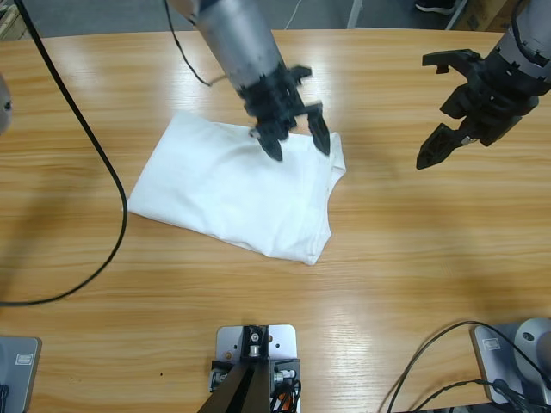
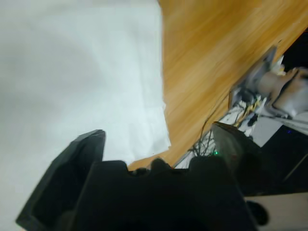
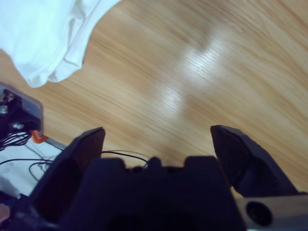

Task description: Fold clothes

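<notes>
The clothes are one white T-shirt [image 1: 232,185], folded into a rough rectangle and lying flat on the wooden table [image 1: 413,258] left of the middle. My left gripper [image 1: 297,142] reaches down from the top and hovers open over the shirt's upper right corner. In the left wrist view the white cloth [image 2: 72,72] fills the left side beyond the left gripper [image 2: 159,134], with nothing between the jaws. My right gripper [image 1: 439,107] hangs open over bare wood at the upper right, apart from the shirt. The right wrist view shows the shirt's edge [image 3: 43,33] far off from the right gripper [image 3: 156,131].
A black cable [image 1: 95,155] curves across the table's left part, close to the shirt's left corner. More cables [image 1: 430,370] lie at the lower right. Bare wood [image 3: 192,72] stretches right of and below the shirt.
</notes>
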{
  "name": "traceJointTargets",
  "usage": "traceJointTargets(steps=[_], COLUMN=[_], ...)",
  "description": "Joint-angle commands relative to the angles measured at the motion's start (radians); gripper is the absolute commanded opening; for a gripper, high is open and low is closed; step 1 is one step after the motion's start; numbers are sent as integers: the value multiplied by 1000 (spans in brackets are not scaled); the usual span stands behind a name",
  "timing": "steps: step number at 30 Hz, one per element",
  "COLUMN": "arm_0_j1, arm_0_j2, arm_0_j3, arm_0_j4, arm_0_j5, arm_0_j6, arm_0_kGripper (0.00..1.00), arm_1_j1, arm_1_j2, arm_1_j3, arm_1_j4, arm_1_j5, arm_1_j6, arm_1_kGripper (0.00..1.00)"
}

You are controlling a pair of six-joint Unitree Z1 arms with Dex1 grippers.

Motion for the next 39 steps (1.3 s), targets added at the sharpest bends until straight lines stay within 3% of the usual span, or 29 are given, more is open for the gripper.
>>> traceJointTargets(steps=[1,5,8,11,14,21,37,39], arm_0_j1=[169,201,208,208,209,209,209,209], arm_0_j2=[-86,-216,-326,-401,-426,-448,-459,-461], arm_0_j3=[65,189,320,519,627,710,742,743], arm_0_j4=[154,131,30,-103,-163,-209,-216,-216], arm_0_j5=[100,168,169,166,162,158,157,157], arm_0_j6=[88,119,130,128,119,118,123,122], arm_0_kGripper=[959,954,954,954,954,950,950,950], arm_1_j1=[53,128,147,148,144,135,129,129], arm_1_j2=[-10,76,133,177,214,256,311,318], arm_1_j3=[96,148,200,211,197,144,89,87], arm_1_j4=[-195,-370,-491,-526,-531,-519,-503,-503], arm_1_j5=[251,257,249,223,198,180,163,164], arm_1_j6=[-24,33,75,80,69,58,48,48], arm_1_kGripper=[1000,996,987,969,964,954,954,920])
